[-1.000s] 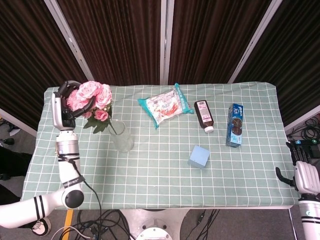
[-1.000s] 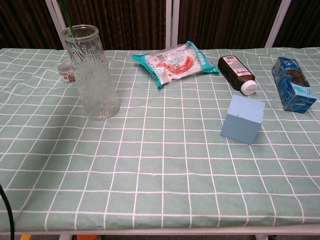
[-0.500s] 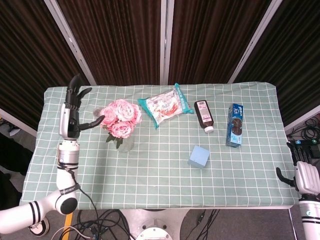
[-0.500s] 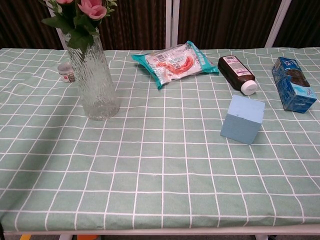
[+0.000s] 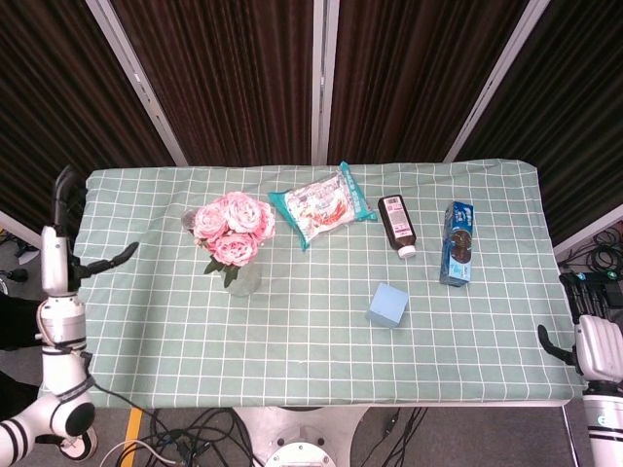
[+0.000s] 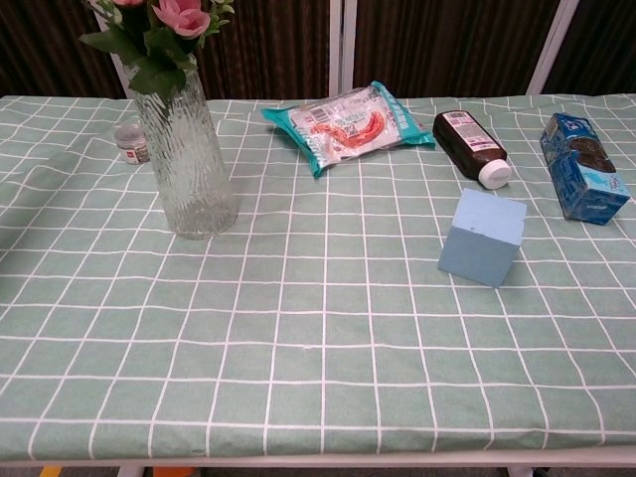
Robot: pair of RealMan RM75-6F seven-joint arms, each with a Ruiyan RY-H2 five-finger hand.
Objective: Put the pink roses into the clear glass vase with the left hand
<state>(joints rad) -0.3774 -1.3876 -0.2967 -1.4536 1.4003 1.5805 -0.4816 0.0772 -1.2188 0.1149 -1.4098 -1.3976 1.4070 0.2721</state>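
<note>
Roses (image 5: pixel 232 222) stood in the vase (image 6: pixel 185 159) at ten o'clock; left hand (image 5: pixel 60 255) hung empty, fingers spread — task looked done.

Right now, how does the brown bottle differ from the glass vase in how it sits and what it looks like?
The brown bottle lies on its side on the tablecloth, while the glass vase stands upright. The bottle is dark, labelled and closed with a white cap; the vase is clear, ribbed and open at the top, with the pink roses in it. No robot hand touches either.
</note>
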